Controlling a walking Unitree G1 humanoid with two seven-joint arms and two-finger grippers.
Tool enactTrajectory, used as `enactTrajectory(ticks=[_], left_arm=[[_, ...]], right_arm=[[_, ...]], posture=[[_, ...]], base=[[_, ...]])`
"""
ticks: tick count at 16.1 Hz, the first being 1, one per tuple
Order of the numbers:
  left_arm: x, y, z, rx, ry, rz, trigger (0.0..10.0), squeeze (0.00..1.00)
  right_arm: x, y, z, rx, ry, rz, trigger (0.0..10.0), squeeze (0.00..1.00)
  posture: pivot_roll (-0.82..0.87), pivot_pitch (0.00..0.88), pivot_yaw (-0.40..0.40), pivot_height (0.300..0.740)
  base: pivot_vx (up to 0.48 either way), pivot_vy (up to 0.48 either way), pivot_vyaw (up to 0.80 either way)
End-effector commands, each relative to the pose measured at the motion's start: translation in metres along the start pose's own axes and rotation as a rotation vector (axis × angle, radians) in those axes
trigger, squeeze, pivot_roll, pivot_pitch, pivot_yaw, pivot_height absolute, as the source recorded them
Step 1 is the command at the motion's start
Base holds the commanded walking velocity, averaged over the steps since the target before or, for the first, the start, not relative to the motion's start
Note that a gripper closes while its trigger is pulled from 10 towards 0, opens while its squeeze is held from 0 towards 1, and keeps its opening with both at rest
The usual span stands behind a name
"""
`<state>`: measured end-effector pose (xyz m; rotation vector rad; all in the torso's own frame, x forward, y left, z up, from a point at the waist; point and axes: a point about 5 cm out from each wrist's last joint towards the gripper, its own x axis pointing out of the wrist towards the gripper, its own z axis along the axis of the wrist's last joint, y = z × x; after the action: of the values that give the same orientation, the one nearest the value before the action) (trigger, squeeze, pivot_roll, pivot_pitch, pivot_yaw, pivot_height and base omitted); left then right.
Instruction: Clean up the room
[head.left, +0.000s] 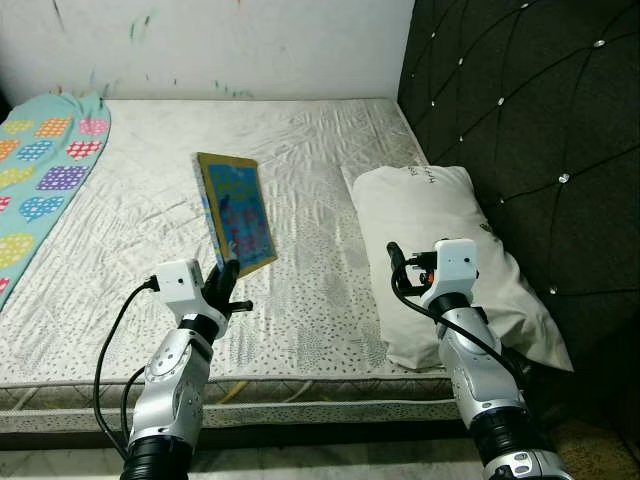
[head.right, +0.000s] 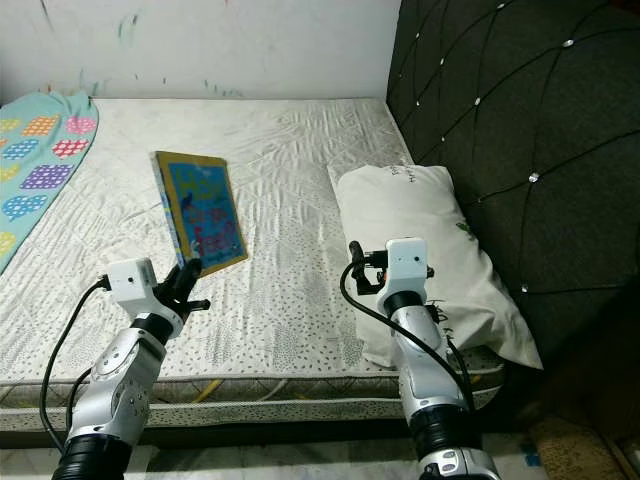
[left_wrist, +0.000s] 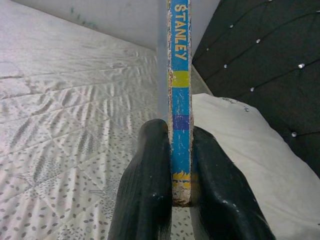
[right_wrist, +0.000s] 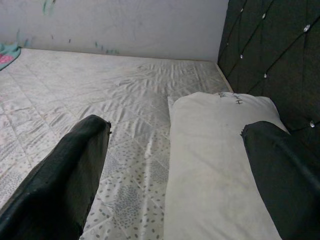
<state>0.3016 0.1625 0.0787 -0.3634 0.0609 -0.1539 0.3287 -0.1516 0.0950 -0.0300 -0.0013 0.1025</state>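
Two silver arms reach forward over the near edge of the bed (head.left: 120, 330), a bare quilted mattress that runs back to a scuffed white wall and meets a dark tufted headboard (head.left: 540, 110) on the robot's right. Against that headboard lies a white pillow (head.left: 440, 230), its long axis running away from the robot; a turquoise blanket with coloured hearts (head.left: 40, 170) drapes the far left side of the bed. Between them, raised off the mattress and tilted, is the task's thing: a thin blue picture book (head.left: 238, 212), its long axis pointing up and away from the robot toward the wall, its cover turned toward the pillow side. It stands directly ahead of the left arm, well apart from the right one. The left gripper (left_wrist: 181, 165) is clamped on the book's near lower corner, one black finger (left_wrist: 145, 185) pressed to each face of the worn spine, which reads "STANLEY" in the left wrist view. The right gripper (right_wrist: 175, 165) hovers with its fingers spread wide and nothing between them, just over the near end of the pillow, which lies straight ahead of it. Judged from this, the book goes where the left arm carries it, and the pillow is the right arm's nearer job
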Motion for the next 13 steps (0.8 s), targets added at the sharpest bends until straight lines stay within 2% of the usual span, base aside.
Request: enactTrajectory(ticks=[1,3,13], left_arm=[[0.0034,-0.0043,0.0141,0.011,-0.068,-0.030,10.0,0.00],[0.0037,-0.0048,0.0143,0.011,-0.070,-0.034,10.0,0.00],[0.0037,-0.0049,0.0142,0.010,-0.071,-0.035,10.0,0.00]], right_arm=[[0.0036,0.0006,0.0041,-0.004,-0.002,0.005,10.0,0.00],[0.0038,0.0001,0.0046,-0.005,-0.003,0.005,10.0,0.00],[0.0038,-0.0001,0.0049,-0.007,-0.005,0.004,10.0,0.00]], posture=[[-0.09,0.000,0.003,0.740],[-0.09,0.000,0.002,0.740],[-0.09,0.000,0.002,0.740]], base=[[0.000,0.000,0.00],[0.000,0.000,0.00],[0.250,0.000,0.00]])
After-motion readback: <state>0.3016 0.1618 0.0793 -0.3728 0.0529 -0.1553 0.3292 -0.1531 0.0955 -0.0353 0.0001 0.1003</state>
